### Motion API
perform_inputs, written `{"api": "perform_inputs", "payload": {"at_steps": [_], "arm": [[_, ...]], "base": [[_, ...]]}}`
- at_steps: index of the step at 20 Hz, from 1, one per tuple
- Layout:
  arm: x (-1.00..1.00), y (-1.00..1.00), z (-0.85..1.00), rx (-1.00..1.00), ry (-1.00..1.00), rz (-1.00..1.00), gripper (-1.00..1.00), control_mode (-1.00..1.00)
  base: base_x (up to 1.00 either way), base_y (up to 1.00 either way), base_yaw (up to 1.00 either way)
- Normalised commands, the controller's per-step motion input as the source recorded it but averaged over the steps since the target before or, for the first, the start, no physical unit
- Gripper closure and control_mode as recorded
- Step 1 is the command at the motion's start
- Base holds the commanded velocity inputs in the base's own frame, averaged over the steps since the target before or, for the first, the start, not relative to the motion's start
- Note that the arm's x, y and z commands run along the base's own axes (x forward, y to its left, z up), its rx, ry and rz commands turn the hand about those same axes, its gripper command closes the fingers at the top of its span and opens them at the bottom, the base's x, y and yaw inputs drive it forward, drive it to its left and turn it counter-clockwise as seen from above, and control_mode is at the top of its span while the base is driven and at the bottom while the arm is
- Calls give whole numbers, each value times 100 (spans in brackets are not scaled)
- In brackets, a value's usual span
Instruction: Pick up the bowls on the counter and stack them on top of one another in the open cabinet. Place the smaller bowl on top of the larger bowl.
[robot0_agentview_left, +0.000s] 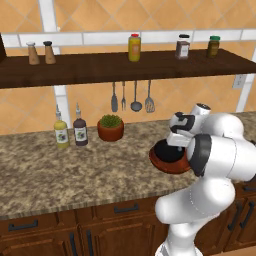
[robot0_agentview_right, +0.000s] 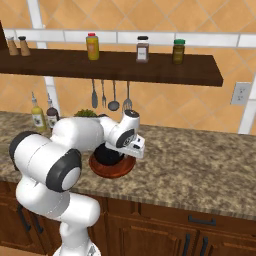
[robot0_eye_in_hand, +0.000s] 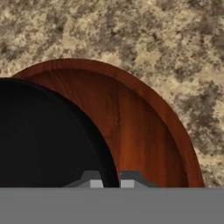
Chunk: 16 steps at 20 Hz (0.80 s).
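Both fingertips (robot0_eye_in_hand: 92, 180) pinch the smaller bowl's (robot0_eye_in_hand: 43, 135) rim.

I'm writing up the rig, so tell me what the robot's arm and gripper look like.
The arm is glossy white, built of fat rounded links with dark grey-black bands at the joints. No cables show. The gripper ends in two small dark grey jaws with pale flat faces.

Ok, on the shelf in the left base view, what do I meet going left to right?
Light-capped shaker → dark-capped shaker → yellow jar with red lid → brown spice jar with black lid → dark jar with green lid, all standing on the shelf.
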Motion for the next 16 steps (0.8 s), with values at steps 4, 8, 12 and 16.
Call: {"api": "perform_inputs", "payload": {"at_steps": [4, 8, 12, 16], "arm": [[0, -2, -25, 0, 0, 0, 100, -100], [0, 0, -20, 0, 0, 0, 100, -100], [0, -1, -14, -1, 0, 0, 100, -100], [-3, 0, -7, -1, 0, 0, -100, -100]], "base": [[0, 0, 0], [0, 0, 0], [0, 0, 0], [0, 0, 0]]}}
